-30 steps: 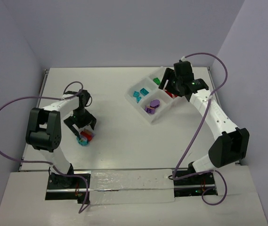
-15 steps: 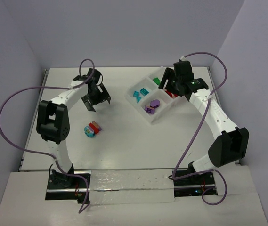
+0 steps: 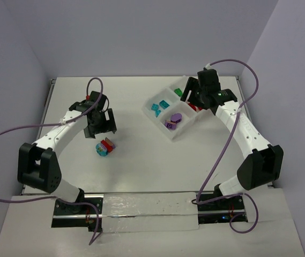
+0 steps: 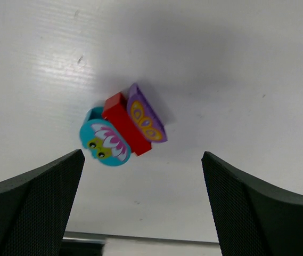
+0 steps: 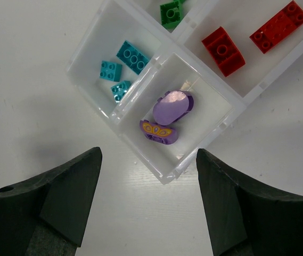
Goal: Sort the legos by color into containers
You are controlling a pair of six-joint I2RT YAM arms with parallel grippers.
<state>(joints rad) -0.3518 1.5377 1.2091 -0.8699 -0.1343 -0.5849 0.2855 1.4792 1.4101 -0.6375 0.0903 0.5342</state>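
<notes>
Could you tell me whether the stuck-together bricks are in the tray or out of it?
Out: the bricks lie on the table, well left of the tray.

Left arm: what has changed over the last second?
The left gripper rose off the stacked teal, red and purple brick clump, swung away, then returned above it, fingers open. The clump shifted slightly toward the tray. The right gripper, clear plastic tray and sorted bricks stayed put.

Left of the clear tray [image 5: 204, 120] sit a teal disc [image 4: 104, 144] with pink petals, a red brick [image 4: 124, 120] and an orange-patterned purple wing [image 4: 147, 114]; inside are teal bricks [image 5: 133, 57], purple pieces [image 5: 172, 106], red bricks [image 5: 223, 50] and a green brick [image 5: 170, 13].
</notes>
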